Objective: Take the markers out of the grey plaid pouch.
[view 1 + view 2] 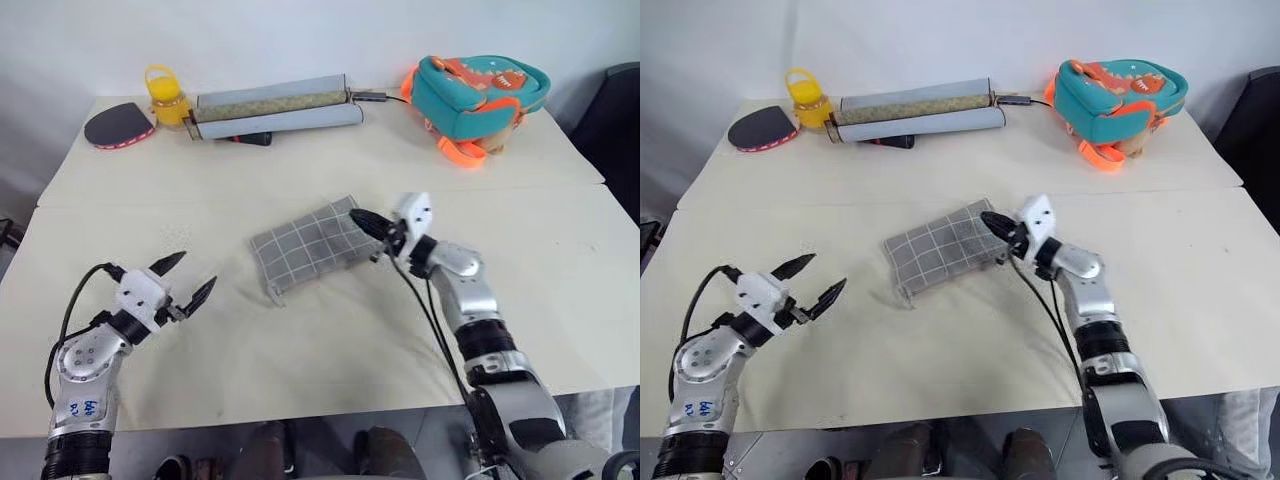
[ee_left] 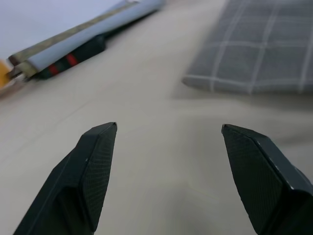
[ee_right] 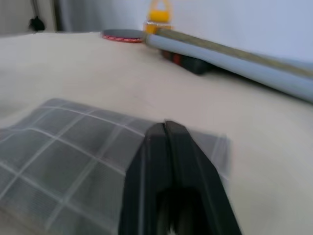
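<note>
The grey plaid pouch lies flat near the middle of the cream table, its long side slanting up to the right. My right gripper is shut, its tips together at the pouch's upper right end; whether they pinch anything there I cannot tell. In the right wrist view the shut fingers stand over the plaid fabric. My left gripper hangs open above bare table, well left of the pouch, pointing toward it. Its wrist view has the wide-apart fingertips short of the pouch's edge. The markers are hidden.
Along the back edge sit a red-rimmed paddle, a yellow bottle, long grey rolls with a dark red-and-black object beside them, and a teal and orange backpack. A dark chair stands at far right.
</note>
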Available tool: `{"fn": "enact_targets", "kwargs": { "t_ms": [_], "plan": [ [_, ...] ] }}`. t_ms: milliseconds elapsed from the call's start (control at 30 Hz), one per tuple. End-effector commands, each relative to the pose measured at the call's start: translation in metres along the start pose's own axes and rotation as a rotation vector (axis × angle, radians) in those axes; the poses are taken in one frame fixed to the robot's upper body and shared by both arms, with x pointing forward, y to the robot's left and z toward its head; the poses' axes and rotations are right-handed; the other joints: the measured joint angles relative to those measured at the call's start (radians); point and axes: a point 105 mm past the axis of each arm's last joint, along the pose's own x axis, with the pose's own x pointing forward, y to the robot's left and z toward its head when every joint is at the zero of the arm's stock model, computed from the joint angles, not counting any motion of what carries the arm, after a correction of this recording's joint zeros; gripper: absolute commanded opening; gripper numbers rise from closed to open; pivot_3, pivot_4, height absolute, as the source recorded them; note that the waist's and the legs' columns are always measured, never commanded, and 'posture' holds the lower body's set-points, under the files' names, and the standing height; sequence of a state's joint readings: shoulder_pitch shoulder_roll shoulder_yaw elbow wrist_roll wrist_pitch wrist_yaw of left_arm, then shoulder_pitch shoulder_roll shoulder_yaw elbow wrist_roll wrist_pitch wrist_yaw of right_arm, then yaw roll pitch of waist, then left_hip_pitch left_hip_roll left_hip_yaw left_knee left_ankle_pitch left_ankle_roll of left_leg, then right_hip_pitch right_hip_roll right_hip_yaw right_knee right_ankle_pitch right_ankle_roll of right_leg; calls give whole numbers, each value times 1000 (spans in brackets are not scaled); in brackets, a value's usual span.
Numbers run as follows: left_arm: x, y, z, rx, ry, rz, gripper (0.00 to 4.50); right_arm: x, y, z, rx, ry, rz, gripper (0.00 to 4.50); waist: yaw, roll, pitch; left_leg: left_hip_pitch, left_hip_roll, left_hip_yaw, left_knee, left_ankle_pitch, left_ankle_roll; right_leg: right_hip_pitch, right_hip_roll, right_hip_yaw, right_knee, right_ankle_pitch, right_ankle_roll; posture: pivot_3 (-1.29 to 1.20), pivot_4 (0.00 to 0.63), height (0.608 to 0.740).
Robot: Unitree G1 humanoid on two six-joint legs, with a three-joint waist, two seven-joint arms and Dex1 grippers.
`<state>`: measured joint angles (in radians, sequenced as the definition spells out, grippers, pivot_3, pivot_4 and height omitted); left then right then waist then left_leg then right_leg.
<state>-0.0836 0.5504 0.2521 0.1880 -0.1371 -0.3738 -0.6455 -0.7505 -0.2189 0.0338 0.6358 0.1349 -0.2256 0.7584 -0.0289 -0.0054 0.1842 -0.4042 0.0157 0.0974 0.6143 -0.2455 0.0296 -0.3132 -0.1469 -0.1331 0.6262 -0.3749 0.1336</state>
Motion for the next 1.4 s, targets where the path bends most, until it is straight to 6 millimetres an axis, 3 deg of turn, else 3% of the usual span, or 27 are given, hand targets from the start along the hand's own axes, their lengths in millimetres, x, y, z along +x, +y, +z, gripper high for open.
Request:
{"fn": "enact_targets", "kwargs": {
  "t_ms": [33,100,300,700,800,1100,1267,1400],
  "plan": [
    [11,-1,10,186,-30,-50,3639,9,-15,-17,-48,105,-128,14,2,0,0,0,0,0,0,0,0,0,0,0,1,0,0,0,150,740],
    [18,-7,12,279,-46,-101,3639,11,-13,-33,-90,194,-120,14,2,0,0,0,-1,-1,0,0,0,0,0,0,1,0,0,0,150,740],
    [40,-30,15,393,-99,-224,3639,7,-8,-43,-95,221,-83,14,-3,0,0,0,-1,0,-1,1,0,-1,0,0,1,0,0,0,150,740],
    [76,-45,23,451,-155,-276,3639,4,-10,-40,-86,208,-91,14,-2,0,-1,0,-1,0,0,3,1,0,0,0,2,0,0,0,150,740],
    [83,-49,20,418,-137,-293,3028,3,-11,-38,-89,205,-93,0,-1,0,-1,0,-1,-1,0,3,0,0,0,-1,2,0,0,0,150,740],
    [75,-47,20,385,-154,-284,152,0,-14,-38,-103,206,-96,0,-2,1,-1,0,-1,-1,0,4,0,0,0,-1,2,0,0,0,150,740],
    [74,-48,24,374,-167,-271,32,2,-12,-28,-117,173,-71,0,-3,1,-1,0,-1,-1,0,4,0,0,0,-1,2,0,0,0,150,740],
    [75,-52,27,366,-173,-269,32,6,-3,-2,-64,79,10,0,-2,1,-1,0,-1,-1,0,4,0,0,0,-1,2,0,0,0,150,740]
  ]
}}
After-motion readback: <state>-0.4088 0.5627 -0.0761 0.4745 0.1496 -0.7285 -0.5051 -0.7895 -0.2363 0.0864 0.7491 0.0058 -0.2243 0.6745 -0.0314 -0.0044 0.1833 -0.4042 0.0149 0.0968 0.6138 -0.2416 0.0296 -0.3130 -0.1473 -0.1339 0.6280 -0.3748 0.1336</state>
